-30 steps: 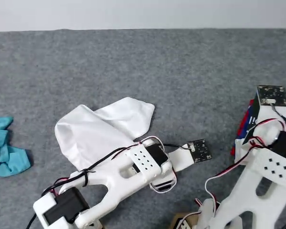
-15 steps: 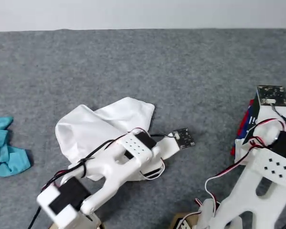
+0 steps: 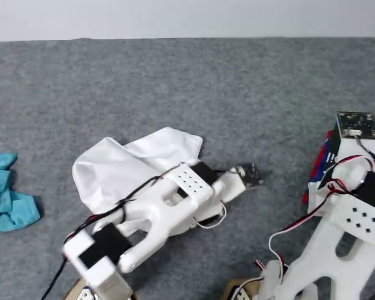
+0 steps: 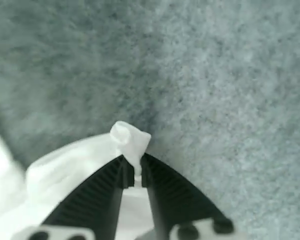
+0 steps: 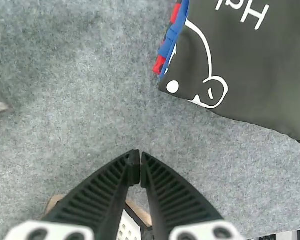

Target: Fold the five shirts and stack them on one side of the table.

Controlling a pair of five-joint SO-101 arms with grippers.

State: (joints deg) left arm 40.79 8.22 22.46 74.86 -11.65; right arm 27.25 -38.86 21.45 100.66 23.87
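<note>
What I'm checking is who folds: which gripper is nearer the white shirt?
Left. The left gripper pinches the white shirt; the right gripper hangs apart, near the dark shirt.

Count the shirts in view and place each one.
5. A white shirt lies mid-table, pinched by the left gripper; a teal shirt is at the left edge; a dark printed shirt lies on a blue shirt and a red shirt on the right.
</note>
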